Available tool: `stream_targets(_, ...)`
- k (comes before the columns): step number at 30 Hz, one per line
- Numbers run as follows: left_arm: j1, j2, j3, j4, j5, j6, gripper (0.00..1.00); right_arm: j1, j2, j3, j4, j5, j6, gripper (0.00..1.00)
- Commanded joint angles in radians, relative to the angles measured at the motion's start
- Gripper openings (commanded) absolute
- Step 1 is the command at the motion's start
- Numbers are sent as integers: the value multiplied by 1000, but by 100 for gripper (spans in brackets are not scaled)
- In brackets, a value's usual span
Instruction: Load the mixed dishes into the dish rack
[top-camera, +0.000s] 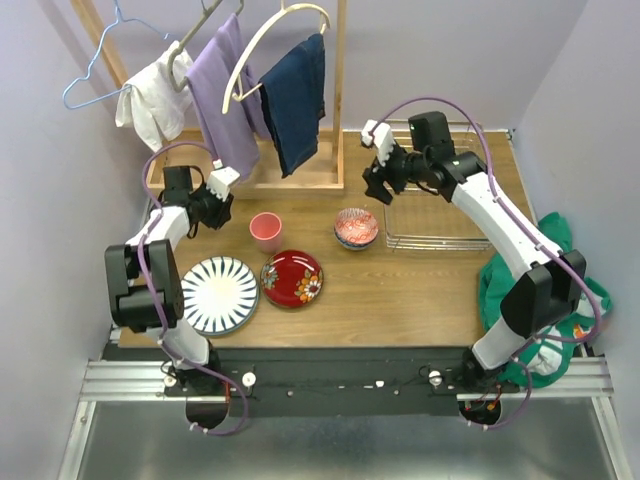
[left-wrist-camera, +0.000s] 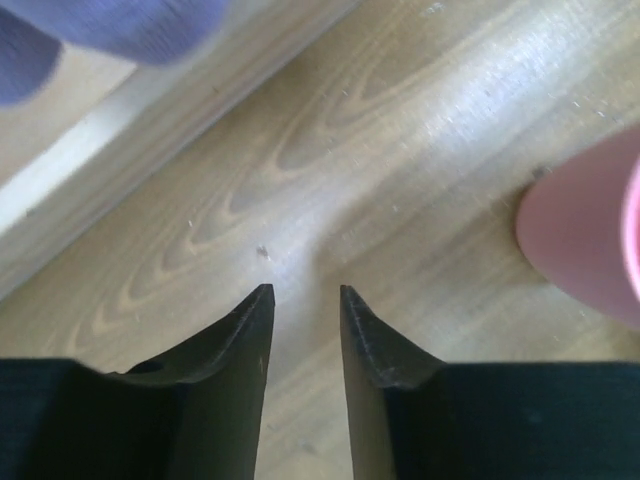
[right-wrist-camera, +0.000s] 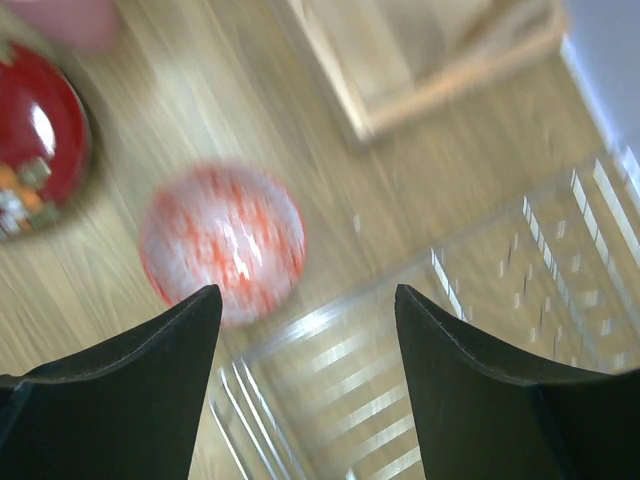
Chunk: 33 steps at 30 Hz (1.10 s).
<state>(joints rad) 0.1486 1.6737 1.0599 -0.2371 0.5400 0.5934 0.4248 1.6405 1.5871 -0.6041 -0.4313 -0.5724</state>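
Observation:
The pink cup stands left of centre; it also shows at the right edge of the left wrist view. The red floral plate and the blue-striped white plate lie near the front. A red-pink bowl sits just left of the silver wire dish rack. I cannot make out a blue-white bowl. My left gripper is slightly open and empty, low over bare wood left of the cup. My right gripper is wide open and empty above the rack's left corner, beside the bowl.
A wooden clothes rack with hangers, purple, navy and white cloths stands at the back; its base shows in both wrist views. A green cloth hangs off the table's right edge. The red plate is left of the bowl.

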Motion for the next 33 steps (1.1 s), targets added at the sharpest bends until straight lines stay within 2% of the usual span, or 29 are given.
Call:
stream_targets(1, 6, -104, -60, -13, -37, -29, 42, -61, -7, -41, -307, 86, -177, 79)
stream_targets(4, 14, -143, -66, -63, -54, -38, 43, -69, -50, -84, -456, 103, -282, 80)
stream_targets(5, 22, -158, -80, -65, -54, -53, 46, -70, -62, -101, -508, 108, -302, 80)
stream_targets(8, 25, -218, -109, -65, -38, -60, 47, -70, -113, -162, -539, 126, -337, 81)
stream_targets(14, 25, -304, -149, -64, -26, -70, 47, -72, -128, -274, -470, 190, -336, 80)
stream_targets(19, 25, -448, -170, -91, -31, -75, 46, -72, -134, -265, -408, 160, -298, 80)
stream_targets(21, 23, -555, -181, -103, 12, -69, 46, -70, -151, -268, -358, 137, -274, 80)
stream_targets(24, 13, -688, -158, -139, 213, -83, 48, -72, -145, -274, -341, 132, -256, 80)
stream_targets(25, -15, -707, -146, -143, 262, -93, 47, -72, -131, -279, -344, 150, -256, 80)
stream_targets(26, -88, -715, -118, -159, 287, -118, 42, -72, -127, -283, -333, 158, -254, 80)
stream_targets(27, -142, -703, -97, -177, 278, -127, 21, -72, -122, -288, -326, 163, -253, 80)
stream_targets(28, -199, -684, -74, -224, 273, -133, 12, -72, -117, -302, -316, 170, -253, 80)
stream_targets(30, -323, -616, -29, -243, 276, -178, 2, -75, -114, -311, -275, 177, -235, 80)
stream_targets(32, -392, -568, -20, -214, 270, -219, 4, -90, -114, -303, -257, 160, -198, 80)
stream_targets(33, -418, -524, -15, -206, 268, -243, 28, -98, -117, -297, -255, 154, -182, 80)
